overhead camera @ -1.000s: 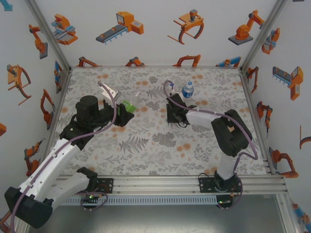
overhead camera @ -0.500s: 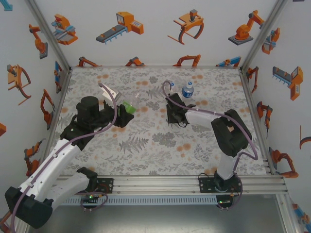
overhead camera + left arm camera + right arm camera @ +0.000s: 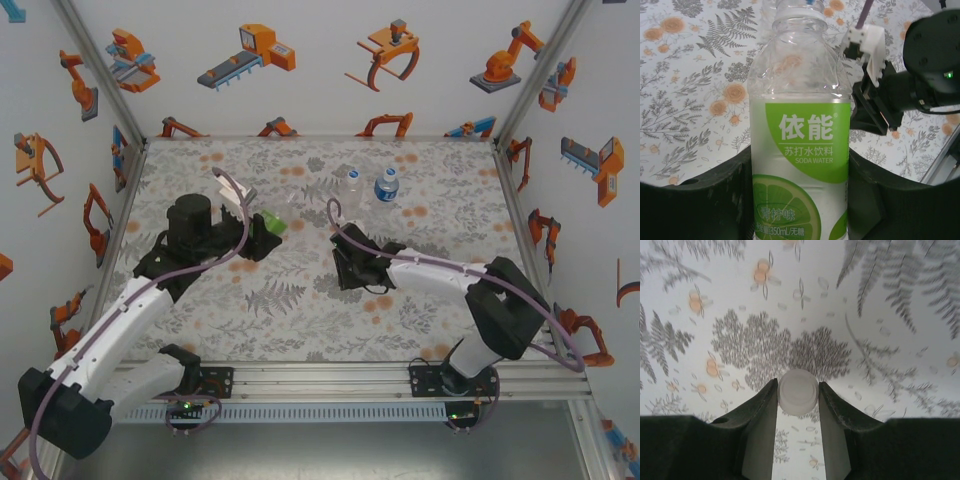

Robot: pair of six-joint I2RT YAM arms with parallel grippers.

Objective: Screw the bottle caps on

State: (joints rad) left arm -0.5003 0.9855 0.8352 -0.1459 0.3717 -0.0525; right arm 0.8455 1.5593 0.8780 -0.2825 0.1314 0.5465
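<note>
A clear green-labelled bottle has my left gripper shut on its lower body; its threaded neck looks bare. From above, this bottle tilts toward the table's middle in the left gripper. My right gripper is shut on a small whitish bottle cap, pinched between the fingertips above the patterned table. From above, the right gripper hangs near the table's middle, right of the green-labelled bottle. An unlabelled bottle and a blue-labelled bottle stand upright at the back.
The right arm's wrist shows just right of the green-labelled bottle in the left wrist view. Patterned walls enclose the floral table on three sides. An aluminium rail runs along the near edge by both bases.
The right arm has pulled away from the back bottles toward the table's middle with the cap, uncovering the unlabelled bottle. The left gripper and its bottle shifted slightly right.
</note>
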